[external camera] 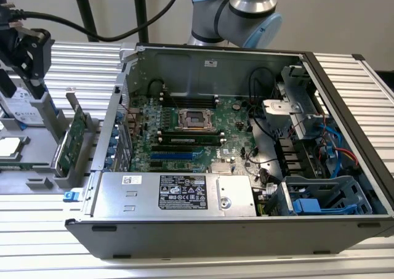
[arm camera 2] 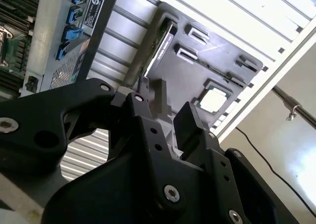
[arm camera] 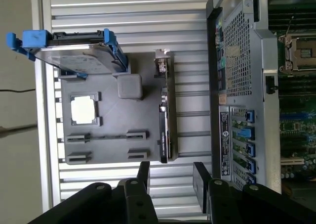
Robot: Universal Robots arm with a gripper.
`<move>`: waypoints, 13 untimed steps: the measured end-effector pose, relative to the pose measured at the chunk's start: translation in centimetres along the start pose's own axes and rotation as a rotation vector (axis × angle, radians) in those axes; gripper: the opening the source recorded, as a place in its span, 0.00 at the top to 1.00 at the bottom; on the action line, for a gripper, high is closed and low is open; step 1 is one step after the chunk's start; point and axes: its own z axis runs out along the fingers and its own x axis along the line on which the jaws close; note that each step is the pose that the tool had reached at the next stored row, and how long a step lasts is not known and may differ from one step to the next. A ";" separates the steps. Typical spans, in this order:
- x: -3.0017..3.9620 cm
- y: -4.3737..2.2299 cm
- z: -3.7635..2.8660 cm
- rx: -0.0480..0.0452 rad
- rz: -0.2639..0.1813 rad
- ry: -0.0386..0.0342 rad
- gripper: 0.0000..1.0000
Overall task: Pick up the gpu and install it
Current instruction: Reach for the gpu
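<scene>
The gpu (external camera: 76, 130) stands on edge in a slot of the grey holder tray (external camera: 37, 181), at the exterior view's left, just outside the open computer case (external camera: 203, 230). Its green board faces the case. In the first wrist view the gpu (arm camera: 164, 127) appears edge-on with its silver bracket (arm camera: 162, 63) at one end. My black gripper (external camera: 28, 50) hangs high above the tray, roughly over the card. The gripper (arm camera: 173, 180) is open, with nothing between its fingers (arm camera: 143, 173). The second wrist view shows the gripper (arm camera 2: 165, 110) and the gpu (arm camera 2: 163, 40) beyond it.
A silver hard drive with a blue frame (arm camera: 74, 51), a processor chip (arm camera: 83, 109) and a grey block (arm camera: 129, 86) share the tray. Inside the case lie the green motherboard (external camera: 191, 128), a power supply (external camera: 178, 193) and drive cages (external camera: 320, 199). The arm (external camera: 237, 11) rises behind the case.
</scene>
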 end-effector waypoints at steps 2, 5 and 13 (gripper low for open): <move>-0.02 0.00 0.06 0.0000 0.000 0.0000 0.00; -0.05 -0.01 0.16 0.0000 0.000 0.0000 0.00; -0.18 -0.01 0.43 0.0000 0.000 -0.0001 0.00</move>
